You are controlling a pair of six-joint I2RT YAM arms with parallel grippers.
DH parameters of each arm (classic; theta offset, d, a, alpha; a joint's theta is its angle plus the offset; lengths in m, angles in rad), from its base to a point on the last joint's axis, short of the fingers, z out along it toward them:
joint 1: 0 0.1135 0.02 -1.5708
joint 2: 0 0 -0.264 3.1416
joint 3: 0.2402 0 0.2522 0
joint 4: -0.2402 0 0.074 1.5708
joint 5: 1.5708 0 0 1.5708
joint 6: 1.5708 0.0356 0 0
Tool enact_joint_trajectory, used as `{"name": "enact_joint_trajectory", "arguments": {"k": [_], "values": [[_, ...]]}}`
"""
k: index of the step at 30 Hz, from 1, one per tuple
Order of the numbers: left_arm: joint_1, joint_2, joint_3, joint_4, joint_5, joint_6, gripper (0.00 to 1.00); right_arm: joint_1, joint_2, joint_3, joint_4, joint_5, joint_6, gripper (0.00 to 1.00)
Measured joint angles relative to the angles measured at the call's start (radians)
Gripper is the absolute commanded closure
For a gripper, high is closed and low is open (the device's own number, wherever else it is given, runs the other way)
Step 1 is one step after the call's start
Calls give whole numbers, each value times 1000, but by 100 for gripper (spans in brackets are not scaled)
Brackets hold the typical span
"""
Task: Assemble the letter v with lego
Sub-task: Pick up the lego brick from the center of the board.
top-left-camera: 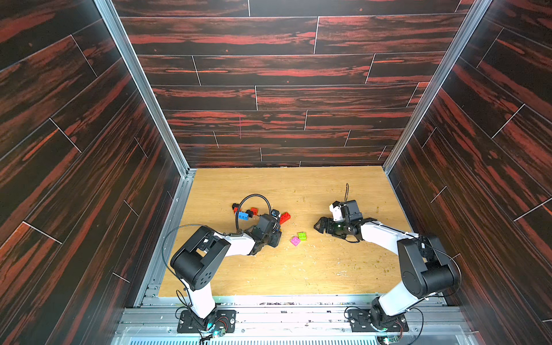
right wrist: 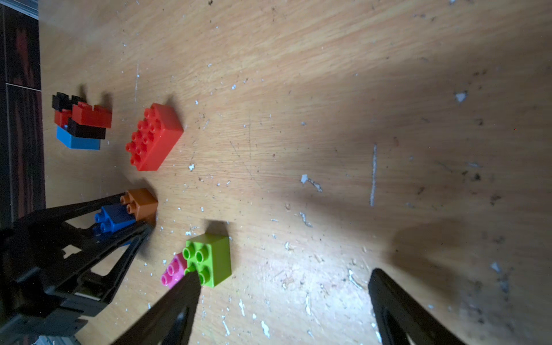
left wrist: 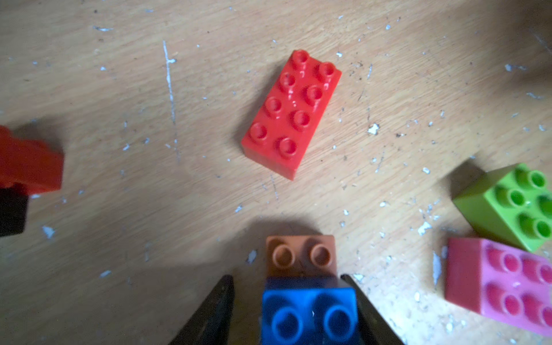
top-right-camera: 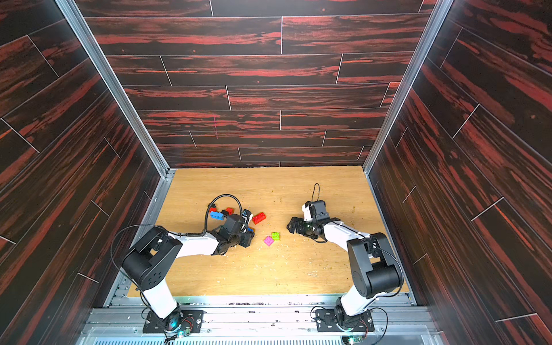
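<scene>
A blue lego brick (left wrist: 309, 310) is joined to an orange one (left wrist: 300, 255), and both rest on the wooden table. My left gripper (left wrist: 286, 277) straddles the blue brick. One finger touches its side and a gap shows at the other. A long red brick (left wrist: 291, 115) lies flat just beyond them. Beside it sit a green brick (left wrist: 507, 206) and a pink brick (left wrist: 501, 286), touching each other. My right gripper (right wrist: 285, 273) hovers open and empty over bare table near the green brick (right wrist: 209, 260). A built cluster of black, red and light-blue bricks (right wrist: 80, 122) stands further off.
The wooden table (top-left-camera: 268, 274) is walled in by dark red panels on three sides. In both top views the brick cluster (top-left-camera: 243, 212) sits under the left arm's cable loop (top-left-camera: 254, 197). The right arm (top-left-camera: 382, 236) reaches in from the front right.
</scene>
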Motion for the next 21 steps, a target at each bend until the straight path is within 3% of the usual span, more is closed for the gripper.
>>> {"name": "enact_joint_trajectory", "arguments": {"k": [14,21], "values": [[-26,11,22,-27,-4,4,51,3,13,0,0,0,0,9],[-31,11,22,-32,-23,-4,61,3,15,0,0,0,0,9]]}}
